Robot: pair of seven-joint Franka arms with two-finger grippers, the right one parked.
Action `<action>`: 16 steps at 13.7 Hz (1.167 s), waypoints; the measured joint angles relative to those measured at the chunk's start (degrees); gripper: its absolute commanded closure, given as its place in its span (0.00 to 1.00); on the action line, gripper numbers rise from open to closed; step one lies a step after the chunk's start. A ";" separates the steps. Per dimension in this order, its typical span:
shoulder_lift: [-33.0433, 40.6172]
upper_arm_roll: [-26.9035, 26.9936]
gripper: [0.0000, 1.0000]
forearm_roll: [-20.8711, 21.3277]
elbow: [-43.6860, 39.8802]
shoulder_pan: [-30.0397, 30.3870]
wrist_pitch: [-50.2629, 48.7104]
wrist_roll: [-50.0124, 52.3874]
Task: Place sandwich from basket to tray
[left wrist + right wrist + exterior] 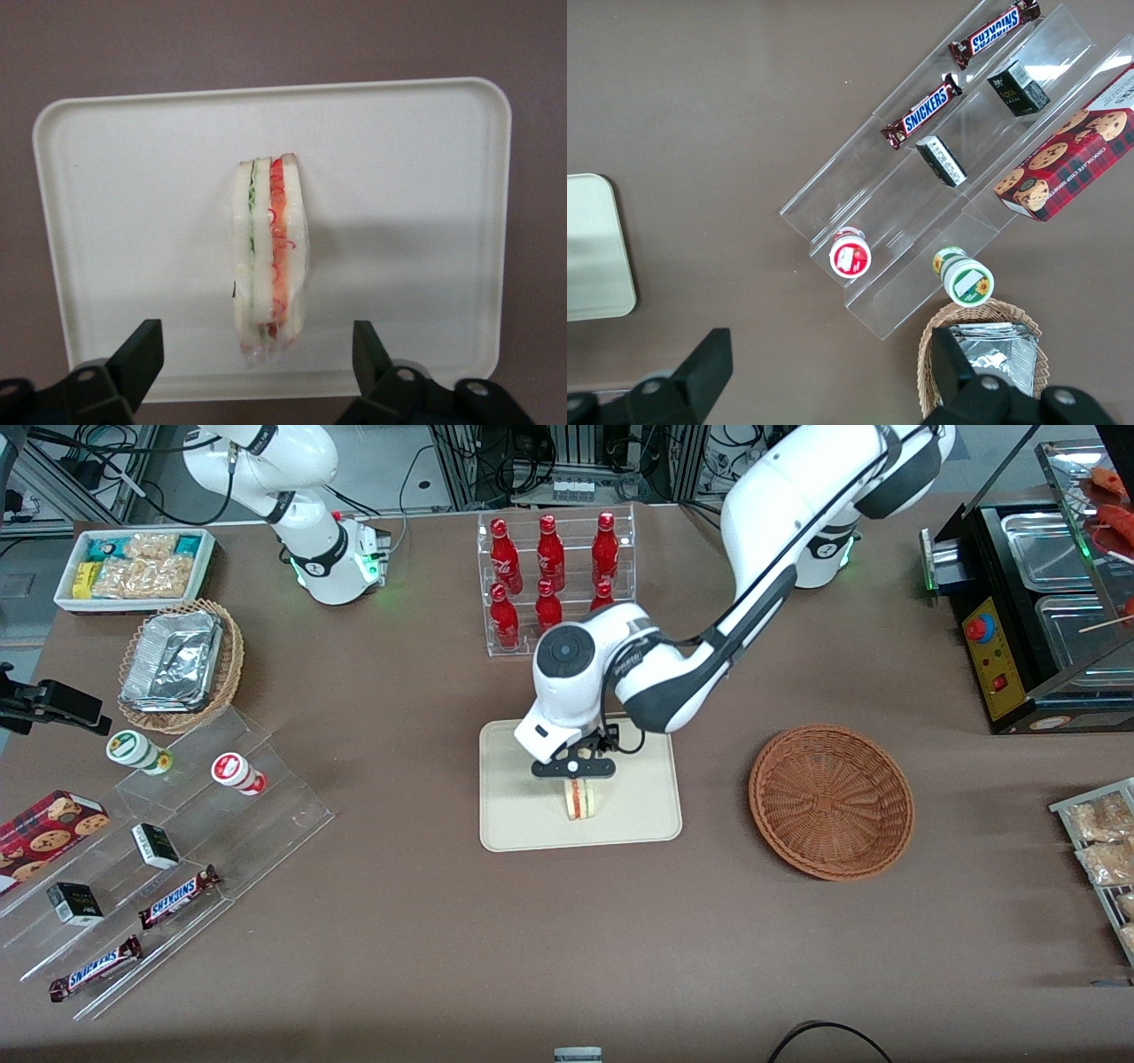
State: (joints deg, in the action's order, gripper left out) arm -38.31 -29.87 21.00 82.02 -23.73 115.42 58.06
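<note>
One sandwich (580,799), one tray (523,815), two baskets (830,801), six red bottles (550,576).

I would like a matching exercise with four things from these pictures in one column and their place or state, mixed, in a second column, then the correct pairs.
Things:
1. triangular white-bread sandwich
2. round reddish-brown wicker basket
3. flat cream rectangular plastic tray
4. black two-finger gripper

Places or states:
A. empty, toward the working arm's end of the table
B. open, above the tray, the fingers well above the sandwich, not touching it
C. standing on its edge on the tray
D. lying on the brown table, carrying the sandwich

Pairs: 1-C, 2-A, 3-D, 4-B
</note>
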 measured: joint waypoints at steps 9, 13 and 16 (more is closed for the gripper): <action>22.42 0.94 0.00 -6.78 -0.34 10.19 -16.88 -2.63; 29.75 1.38 0.00 -13.01 -0.13 20.36 -24.75 -15.41; 33.83 1.59 0.00 -16.04 0.27 28.54 -28.84 -26.25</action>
State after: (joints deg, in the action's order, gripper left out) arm -4.48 -28.28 4.96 82.29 4.81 86.58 31.82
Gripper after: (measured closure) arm 0.000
